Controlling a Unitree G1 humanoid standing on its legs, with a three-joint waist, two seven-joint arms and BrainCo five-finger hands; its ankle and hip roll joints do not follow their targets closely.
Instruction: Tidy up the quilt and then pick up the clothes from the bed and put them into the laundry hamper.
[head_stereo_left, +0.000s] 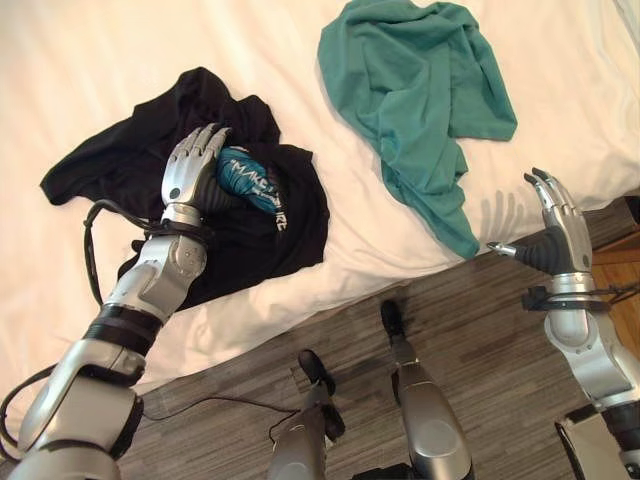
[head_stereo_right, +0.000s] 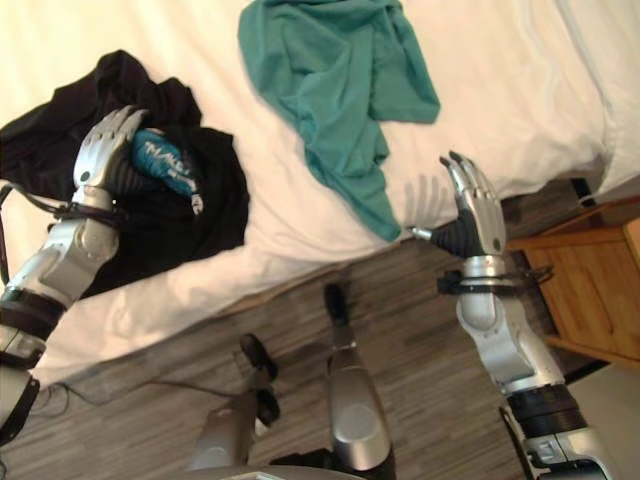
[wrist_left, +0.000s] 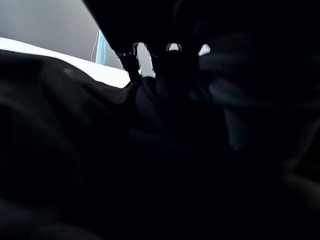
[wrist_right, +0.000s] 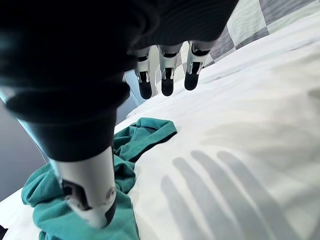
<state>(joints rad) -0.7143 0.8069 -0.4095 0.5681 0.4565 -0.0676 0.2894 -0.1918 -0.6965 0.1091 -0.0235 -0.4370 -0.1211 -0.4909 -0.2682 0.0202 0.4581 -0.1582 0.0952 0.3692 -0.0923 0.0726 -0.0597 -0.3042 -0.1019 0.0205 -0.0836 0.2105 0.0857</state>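
The quilt (head_stereo_left: 300, 290) is the white cover under everything here, smooth where I can see it, its front edge dropping off the bed toward the wooden floor (head_stereo_left: 470, 310), and I place the rest by that edge.

The black clothes (head_stereo_left: 280, 215) sprawl in a wide heap just back from the edge, with one flap lying right at the drop. The teal shirt (head_stereo_left: 410, 90) lies further back, well apart from the black heap, with a tail that runs down to the edge and hangs just over it.

My left hand (head_stereo_left: 192, 165) lies on top of the black clothes, fingers bent down into the cloth beside a teal printed patch (head_stereo_left: 250, 180). Whether they have closed on a fold I cannot tell (my left wrist view is dark cloth pressed close).

My right hand (head_stereo_right: 478, 215) hangs just past the edge, near the shirt's tail, fingers straight and spread, holding nothing.

My worry is a shallow grip. If I lift with only a pinch of the black heap, the loose rest may slide off the edge to the floor, or I may drag the quilt up with it and rumple it. The shirt's tail could slip the same way.

For room, the quilt between the two garments is bare, and a wooden stand (head_stereo_right: 590, 290) sits close beside my right arm.
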